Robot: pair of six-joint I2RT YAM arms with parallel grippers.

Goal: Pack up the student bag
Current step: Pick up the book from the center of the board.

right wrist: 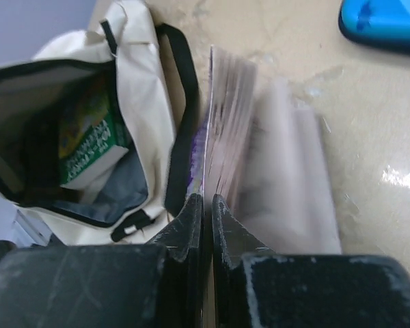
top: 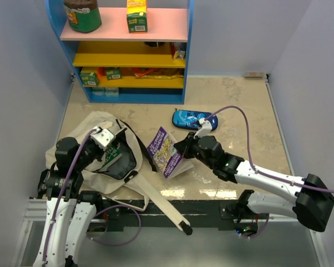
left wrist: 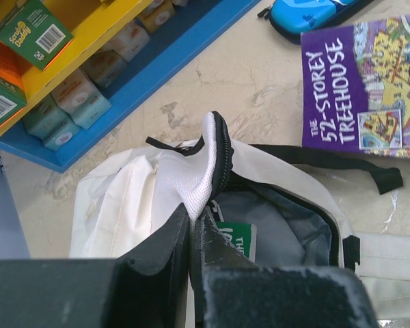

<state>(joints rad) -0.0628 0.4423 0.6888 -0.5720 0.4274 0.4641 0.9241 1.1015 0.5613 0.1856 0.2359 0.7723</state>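
- Closest to my right wrist lens, the right gripper (right wrist: 206,201) has its jaws nipped almost together on the front cover of the purple paperback book (right wrist: 225,116); the pages fan loose to the right of the pinch
- In my left wrist view, the left gripper (left wrist: 191,219) is clamped on the padded, black-trimmed rim of the large cream canvas student bag (left wrist: 123,198), holding the mouth agape
- From above, the bag sits at the near-left of the marbled table (top: 239,100), right at the left arm, with the book just beside it on the right
- What I steer by: the bag's mouth lies left of the right pincer and a little ahead, and the book's long axis runs away from the fingers, roughly alongside that opening, so I judge a leftward swing, edge first
- Room inside is shared: a green paperback (right wrist: 89,143) already lies in the middle, with bare grey lining (right wrist: 126,188) next to it
- One black strap (right wrist: 190,82) curves along the near lip between book and mouth, and I think it could snag
- Well apart on the far right lies a blue zip pencil case (top: 192,118), and a long beige webbing strap (top: 164,206) trails over the table's near edge
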